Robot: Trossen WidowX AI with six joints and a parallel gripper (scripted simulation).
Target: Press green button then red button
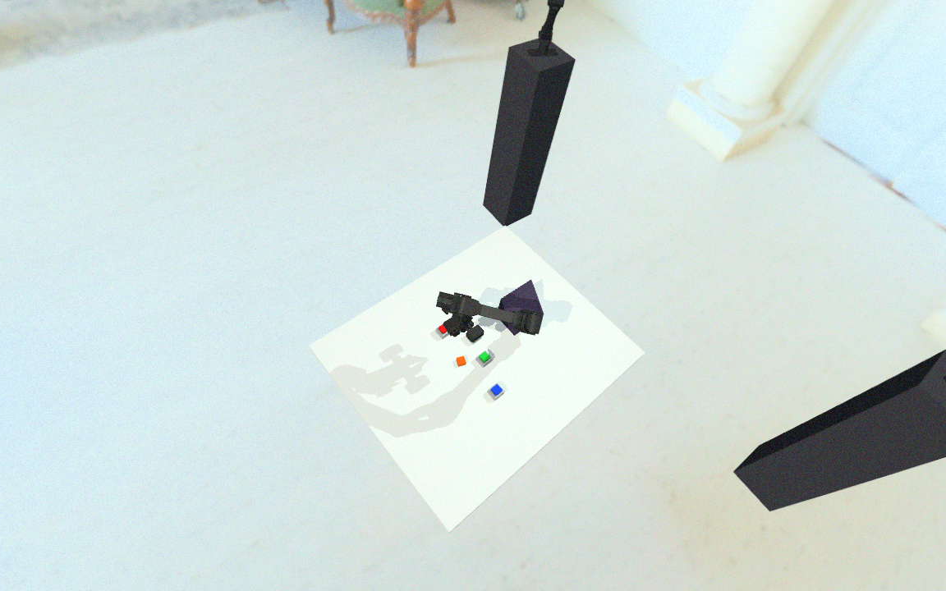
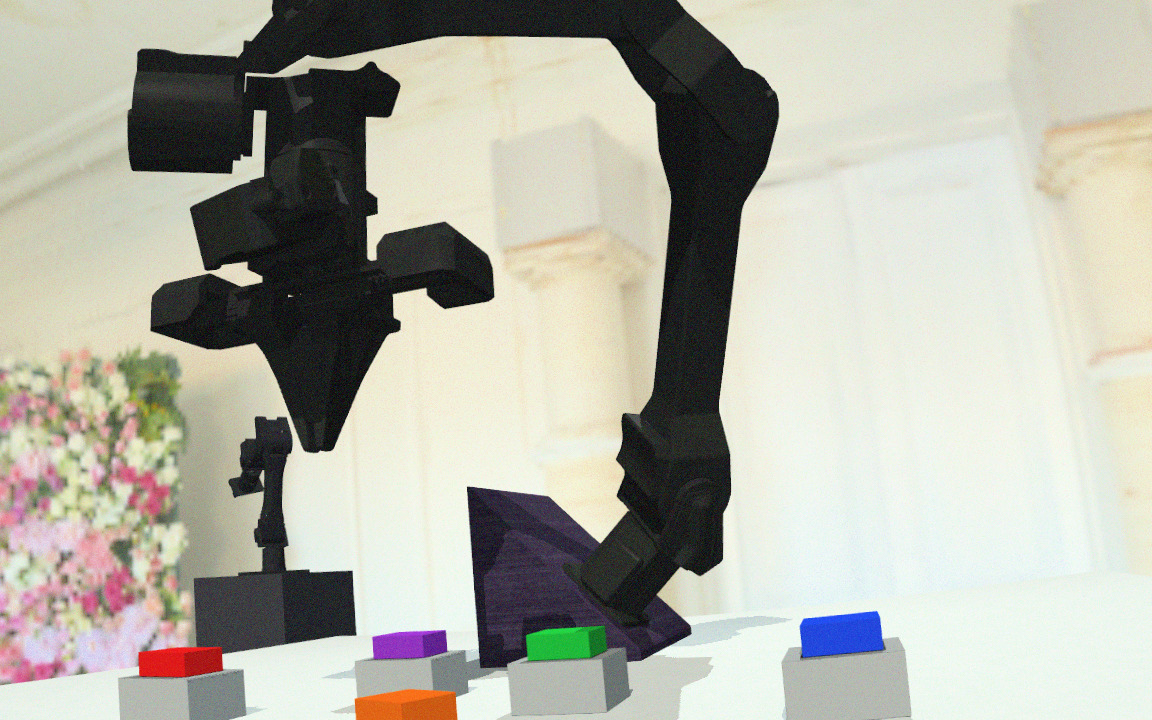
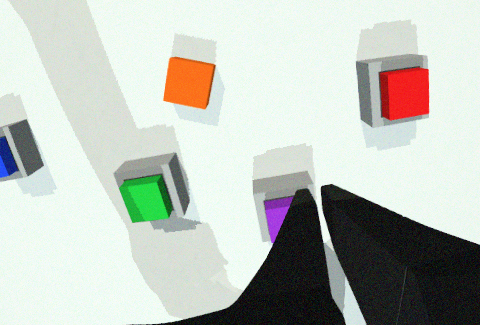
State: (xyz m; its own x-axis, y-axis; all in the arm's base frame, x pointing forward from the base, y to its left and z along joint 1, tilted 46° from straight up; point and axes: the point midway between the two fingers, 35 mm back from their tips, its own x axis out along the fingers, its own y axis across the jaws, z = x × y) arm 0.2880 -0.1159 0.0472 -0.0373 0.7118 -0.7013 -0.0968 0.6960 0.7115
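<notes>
The green button (image 1: 484,357) (image 2: 566,642) (image 3: 146,198) stands raised on its grey base, with nothing touching it. The red button (image 1: 442,329) (image 2: 179,661) (image 3: 406,93) also stands raised on its grey base, at the left in the exterior view and at the upper right in the wrist view. My gripper (image 2: 318,449) (image 3: 314,198) is shut and empty, pointing down, high above the buttons. In the exterior view its tips hang between the red and green buttons. In the wrist view the tips overlap part of the purple button. In the top view the arm hides the fingertips.
The purple button (image 2: 410,644) (image 3: 278,217) sits between red and green. The blue button (image 1: 496,390) (image 2: 840,634) (image 3: 6,157) is beyond green. An orange block (image 1: 461,360) (image 2: 405,704) (image 3: 189,83) lies on the white table (image 1: 454,478). A dark purple wedge (image 1: 521,297) (image 2: 517,573) stands by the arm's base.
</notes>
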